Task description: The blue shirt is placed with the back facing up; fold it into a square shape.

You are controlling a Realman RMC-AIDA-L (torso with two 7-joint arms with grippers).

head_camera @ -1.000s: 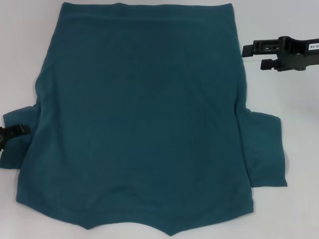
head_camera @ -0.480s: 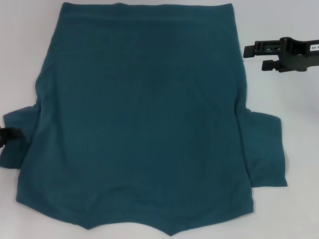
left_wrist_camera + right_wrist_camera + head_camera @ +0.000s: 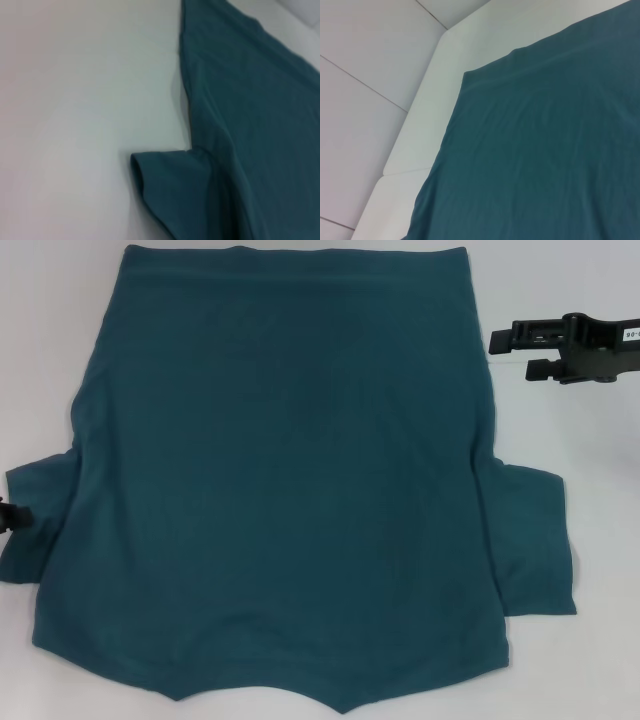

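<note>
The blue shirt [image 3: 285,470] lies flat on the white table [image 3: 580,680] with its plain back up, hem at the far side and both short sleeves spread out near me. The tip of my left gripper [image 3: 8,515] shows at the left edge of the head view, on the left sleeve's outer edge. That sleeve [image 3: 170,195] also appears in the left wrist view. My right gripper [image 3: 518,353] hovers open just off the shirt's far right edge, holding nothing. The right wrist view looks down on a far corner of the shirt [image 3: 545,150].
White table surface [image 3: 75,125] surrounds the shirt on both sides. The table's edge [image 3: 427,95] and a tiled floor beyond it show in the right wrist view. Nothing else lies on the table.
My left gripper has moved a little to the left and is closing on the left sleeve's outer edge; only its tip shows. The right gripper and the shirt have stayed in place.
</note>
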